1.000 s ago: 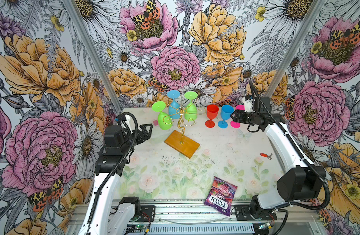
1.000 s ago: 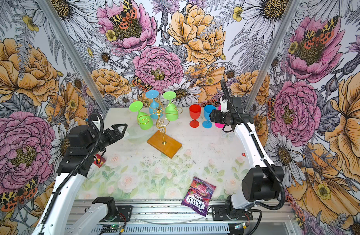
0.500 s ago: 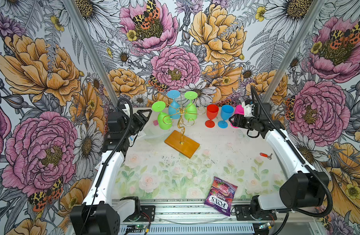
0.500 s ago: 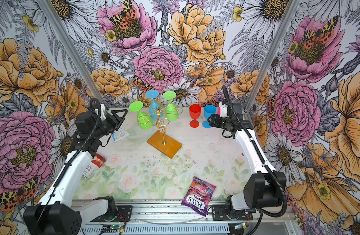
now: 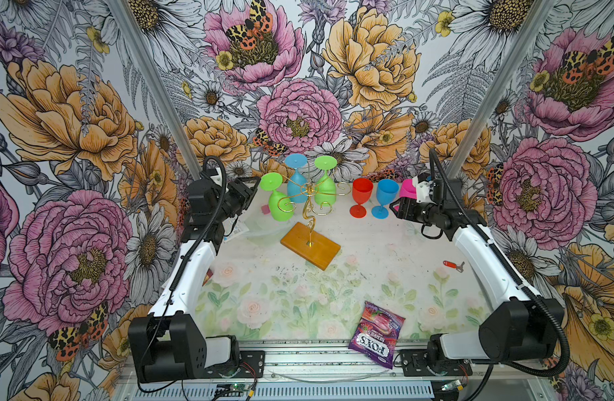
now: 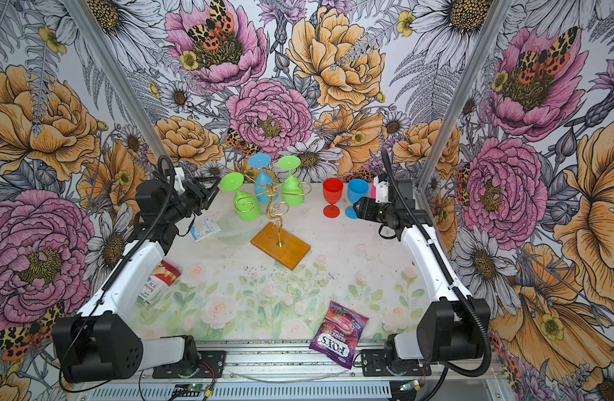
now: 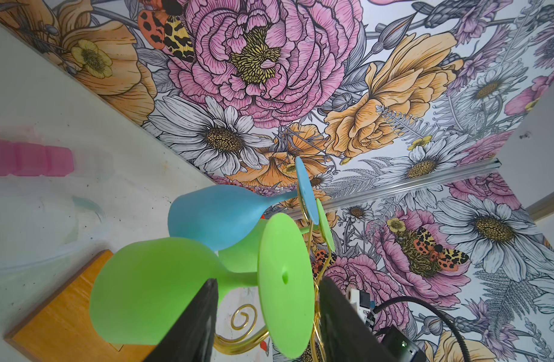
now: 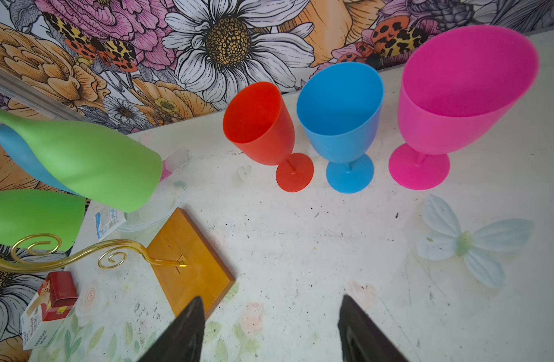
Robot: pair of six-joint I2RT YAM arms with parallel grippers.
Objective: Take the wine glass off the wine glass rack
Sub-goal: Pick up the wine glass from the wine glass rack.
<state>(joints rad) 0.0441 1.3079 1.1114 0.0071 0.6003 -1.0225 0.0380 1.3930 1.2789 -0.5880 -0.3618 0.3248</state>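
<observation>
Left gripper (image 7: 268,280) has reached the racked green wine glass (image 7: 153,282), jaws seemingly apart.

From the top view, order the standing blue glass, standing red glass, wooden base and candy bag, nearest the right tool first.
1. standing blue glass, beside the right tool.
2. standing red glass, just beyond it.
3. wooden base, mid-table.
4. candy bag, front edge.

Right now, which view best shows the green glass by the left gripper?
Left wrist view: the green glass fills the frame, stem and foot between the left gripper's open fingers. Both top views show it small, hanging from the rack; the right wrist view catches only its bowl.
</observation>
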